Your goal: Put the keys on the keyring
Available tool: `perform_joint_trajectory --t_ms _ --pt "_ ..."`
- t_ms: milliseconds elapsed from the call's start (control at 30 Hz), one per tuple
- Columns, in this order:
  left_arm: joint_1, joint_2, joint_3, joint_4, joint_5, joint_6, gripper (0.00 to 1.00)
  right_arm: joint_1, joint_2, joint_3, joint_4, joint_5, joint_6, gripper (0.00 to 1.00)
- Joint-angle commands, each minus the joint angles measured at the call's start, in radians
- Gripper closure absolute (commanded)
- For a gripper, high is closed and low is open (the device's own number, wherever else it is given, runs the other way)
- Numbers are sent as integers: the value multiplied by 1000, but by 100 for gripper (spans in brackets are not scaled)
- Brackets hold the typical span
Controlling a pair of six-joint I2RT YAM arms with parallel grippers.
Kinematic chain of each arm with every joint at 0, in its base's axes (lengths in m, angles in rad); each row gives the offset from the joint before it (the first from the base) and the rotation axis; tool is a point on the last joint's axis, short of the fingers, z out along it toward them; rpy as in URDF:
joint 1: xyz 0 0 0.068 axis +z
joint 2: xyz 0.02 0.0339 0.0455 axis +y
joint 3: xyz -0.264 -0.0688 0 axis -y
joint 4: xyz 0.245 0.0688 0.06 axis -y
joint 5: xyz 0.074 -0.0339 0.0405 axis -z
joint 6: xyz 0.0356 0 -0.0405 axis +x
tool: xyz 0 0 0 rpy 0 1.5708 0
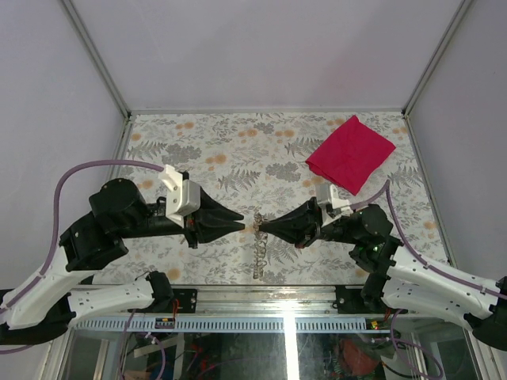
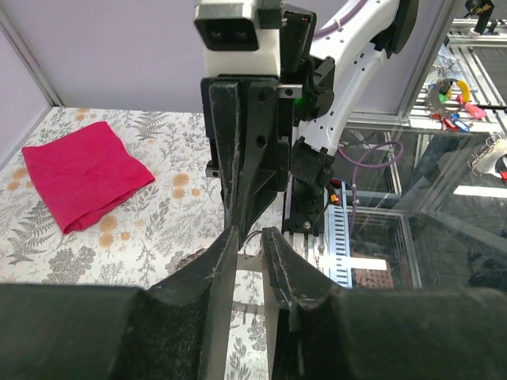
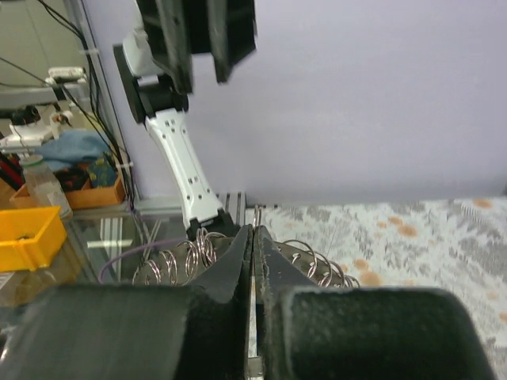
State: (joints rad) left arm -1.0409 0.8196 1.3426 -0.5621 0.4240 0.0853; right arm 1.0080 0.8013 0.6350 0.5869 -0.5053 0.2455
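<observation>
A chain of linked silver keyrings [image 1: 260,252] hangs down from my right gripper above the flowered table [image 1: 206,150]. My right gripper [image 1: 260,222] is shut on one ring of that chain. In the right wrist view [image 3: 253,229] a ring edge pokes up above the closed fingertips, and more rings [image 3: 178,261] fan out on both sides. My left gripper [image 1: 240,214] points at the right one, tips a short way apart. In the left wrist view [image 2: 250,232] its jaws stand a narrow gap apart with nothing between them. Yellow and red keys show past the glass at the upper right of that view.
A folded red cloth [image 1: 350,153] lies at the back right, also in the left wrist view [image 2: 83,170]. The metal rail of the near table edge [image 1: 261,294] shows just below the chain's lower end in the top view. Walls enclose the table's left, back and right sides.
</observation>
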Motion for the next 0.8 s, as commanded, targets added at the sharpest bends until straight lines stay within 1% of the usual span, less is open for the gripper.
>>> perform_joint_trajectory --t_ms 0,100,200,400,767 --pt "-4 -9 -50 161 -17 -61 80 3 -8 -37 446 31 61 100" --pt "-4 -15 -80 192 -13 -69 80 4 8 -59 557 33 95 100" --pt "-4 -21 -98 224 -10 -76 78 4 31 -56 603 19 112 100" --pt "-3 -30 -115 277 2 -80 75 4 40 -28 582 13 113 100" --pt "-4 -8 -138 315 25 -89 73 3 44 -6 566 -5 122 100"
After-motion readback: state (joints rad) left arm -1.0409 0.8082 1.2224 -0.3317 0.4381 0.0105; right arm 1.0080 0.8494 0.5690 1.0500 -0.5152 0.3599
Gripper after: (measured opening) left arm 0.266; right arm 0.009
